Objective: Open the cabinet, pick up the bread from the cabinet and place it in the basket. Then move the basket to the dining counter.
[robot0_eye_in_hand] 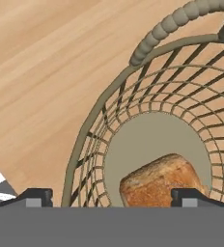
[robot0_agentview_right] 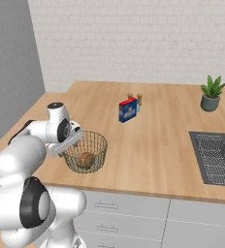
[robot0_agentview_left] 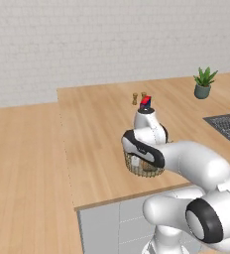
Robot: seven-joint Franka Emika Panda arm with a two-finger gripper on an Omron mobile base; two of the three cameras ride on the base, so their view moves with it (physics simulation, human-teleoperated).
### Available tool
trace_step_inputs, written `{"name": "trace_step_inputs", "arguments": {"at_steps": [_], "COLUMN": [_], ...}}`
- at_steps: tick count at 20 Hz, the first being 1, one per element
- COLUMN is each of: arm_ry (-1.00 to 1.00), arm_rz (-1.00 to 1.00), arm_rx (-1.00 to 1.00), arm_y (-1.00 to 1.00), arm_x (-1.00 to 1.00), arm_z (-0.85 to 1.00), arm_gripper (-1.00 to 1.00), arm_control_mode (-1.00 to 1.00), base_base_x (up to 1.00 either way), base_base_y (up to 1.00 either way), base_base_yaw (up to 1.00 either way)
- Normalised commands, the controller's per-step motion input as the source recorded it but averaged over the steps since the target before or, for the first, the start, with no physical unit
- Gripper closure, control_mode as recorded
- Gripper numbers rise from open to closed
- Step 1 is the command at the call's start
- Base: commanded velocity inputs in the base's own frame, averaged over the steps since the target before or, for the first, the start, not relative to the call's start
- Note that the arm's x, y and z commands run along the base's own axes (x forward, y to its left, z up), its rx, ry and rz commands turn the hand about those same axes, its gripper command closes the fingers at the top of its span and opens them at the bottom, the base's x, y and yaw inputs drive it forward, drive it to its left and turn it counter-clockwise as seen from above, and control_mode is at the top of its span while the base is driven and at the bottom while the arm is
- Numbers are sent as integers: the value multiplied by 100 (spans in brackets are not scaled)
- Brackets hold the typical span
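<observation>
The wire basket [robot0_agentview_right: 96, 143] stands on the dining counter [robot0_agentview_right: 158, 140] near its front edge, with the golden-brown bread [robot0_agentview_right: 85, 160] lying on its bottom. My gripper [robot0_agentview_right: 72, 141] hangs over the basket's left rim, open, its fingers far apart with the rim and mesh wall below them. In the hand view the gripper [robot0_eye_in_hand: 112, 197] looks down into the basket [robot0_eye_in_hand: 99, 106]; the bread [robot0_eye_in_hand: 157, 185] sits just ahead of the right fingertip [robot0_eye_in_hand: 191, 195]. From the left base view my forearm covers most of the basket [robot0_agentview_left: 145, 171]. The cabinet is below the counter's front edge.
A blue and red box [robot0_agentview_right: 128, 110] and two small shakers [robot0_agentview_right: 135, 98] stand at mid-counter behind the basket. A potted plant [robot0_agentview_right: 211, 94] is at the far right, a dark sink [robot0_agentview_right: 216, 157] to its front. Wood floor [robot0_agentview_left: 23, 173] lies left of the counter.
</observation>
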Motion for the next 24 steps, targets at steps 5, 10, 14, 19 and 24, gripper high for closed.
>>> {"name": "trace_step_inputs", "arguments": {"at_steps": [5,10,14,19,24], "arm_ry": [3,0,0,-7,-11], "arm_rz": [-14,-6,-5,0,0], "arm_rx": [-11,1,11,1,-15], "arm_y": [8,-16,3,39,74], "arm_x": [-27,-61,-78,-99,-98], "arm_z": [74,100,100,75,27], "arm_gripper": [-100,-100,-100,-100,-100], "arm_control_mode": [-100,-100,-100,-100,-100], "base_base_x": [0,0,0,0,0], "base_base_y": [0,0,0,0,0], "base_base_yaw": [0,0,0,0,0]}}
